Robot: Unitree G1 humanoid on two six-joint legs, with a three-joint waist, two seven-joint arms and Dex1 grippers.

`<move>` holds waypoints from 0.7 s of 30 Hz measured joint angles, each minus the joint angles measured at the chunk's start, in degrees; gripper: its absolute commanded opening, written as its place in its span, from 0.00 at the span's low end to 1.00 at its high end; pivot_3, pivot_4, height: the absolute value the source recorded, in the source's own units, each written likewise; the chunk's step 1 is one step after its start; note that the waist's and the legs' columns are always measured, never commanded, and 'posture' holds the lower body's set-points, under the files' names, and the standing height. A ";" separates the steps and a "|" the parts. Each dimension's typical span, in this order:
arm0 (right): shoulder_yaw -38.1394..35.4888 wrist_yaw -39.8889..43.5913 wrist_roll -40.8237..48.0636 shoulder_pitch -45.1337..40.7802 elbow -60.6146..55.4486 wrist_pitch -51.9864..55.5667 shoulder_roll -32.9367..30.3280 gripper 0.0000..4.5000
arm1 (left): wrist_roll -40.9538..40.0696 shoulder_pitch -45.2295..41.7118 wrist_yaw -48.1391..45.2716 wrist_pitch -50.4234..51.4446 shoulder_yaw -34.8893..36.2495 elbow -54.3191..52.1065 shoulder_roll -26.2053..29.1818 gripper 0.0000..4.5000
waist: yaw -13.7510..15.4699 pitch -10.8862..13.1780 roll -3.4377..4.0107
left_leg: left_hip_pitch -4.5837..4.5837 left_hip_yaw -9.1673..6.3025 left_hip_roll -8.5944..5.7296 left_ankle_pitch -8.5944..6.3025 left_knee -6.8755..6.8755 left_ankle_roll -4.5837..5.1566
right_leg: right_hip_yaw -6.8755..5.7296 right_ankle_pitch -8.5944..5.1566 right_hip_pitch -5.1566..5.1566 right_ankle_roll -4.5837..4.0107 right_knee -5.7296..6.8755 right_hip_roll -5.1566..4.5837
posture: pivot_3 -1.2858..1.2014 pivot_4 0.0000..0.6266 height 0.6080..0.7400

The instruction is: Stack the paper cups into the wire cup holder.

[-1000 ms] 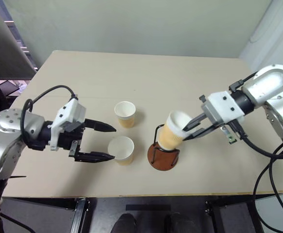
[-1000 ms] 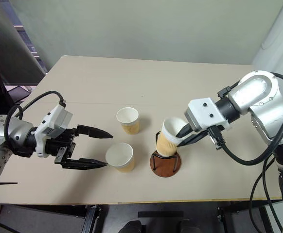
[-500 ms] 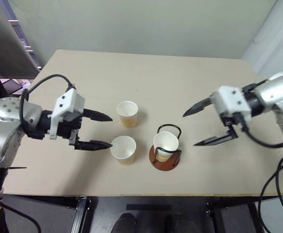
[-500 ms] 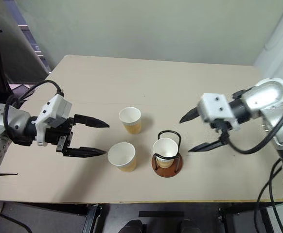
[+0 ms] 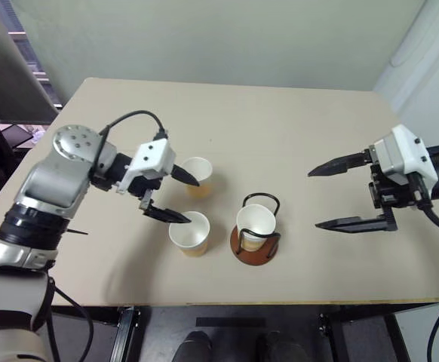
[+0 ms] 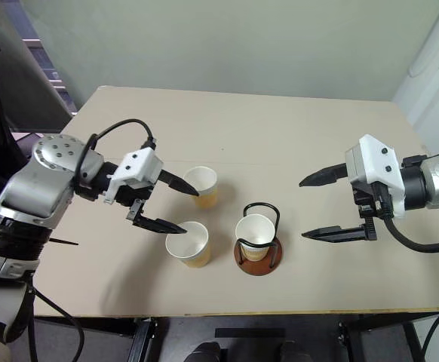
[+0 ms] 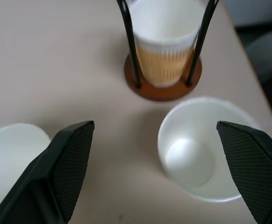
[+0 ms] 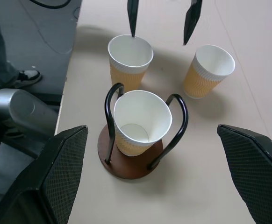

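Now the left hand (image 5: 178,197), fingers wide, nears the nearest paper cup (image 5: 189,234) to grab it; the right hand (image 5: 342,194) gapes empty, one cup (image 5: 254,225) seated in the wire cup holder (image 5: 253,245)

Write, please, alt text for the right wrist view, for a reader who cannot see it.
One paper cup stands upright inside the wire cup holder on a beige table. Two more paper cups stand upright behind it. The left claw hangs open above them, and the right claw's own two black fingers frame the picture, spread wide.
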 measured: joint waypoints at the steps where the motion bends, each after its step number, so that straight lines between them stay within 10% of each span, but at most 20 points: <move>1: -0.82 -0.39 0.16 1.11 -0.42 0.31 -0.67 1.00 | 0.33 -0.28 -0.01 -0.98 -1.05 0.62 -0.38 1.00 | 0.02 0.00 0.00 | -0.04 0.00 -0.01 0.00 0.00 0.01 | -0.01 0.02 0.00 0.03 0.00 0.01 | 0.52 0.24 1.00; 9: -6.22 -3.48 1.90 6.51 -2.84 2.14 -3.20 1.00 | 3.52 -1.28 -0.10 -7.04 -6.91 4.32 -2.59 0.92 | 0.15 0.00 0.00 | -0.22 -0.03 -0.01 -0.01 0.08 0.02 | -0.02 0.10 -0.01 0.17 -0.04 0.02 | 0.52 0.24 1.00; 21: -12.49 -5.85 4.75 12.59 -6.07 4.63 -5.53 1.00 | 4.32 -2.61 -0.24 -9.44 -8.26 7.40 -4.40 0.00 | 0.28 0.00 0.00 | -0.26 0.08 0.00 -0.01 0.12 0.02 | -0.03 0.11 0.00 0.22 -0.05 0.12 | 0.52 0.24 1.00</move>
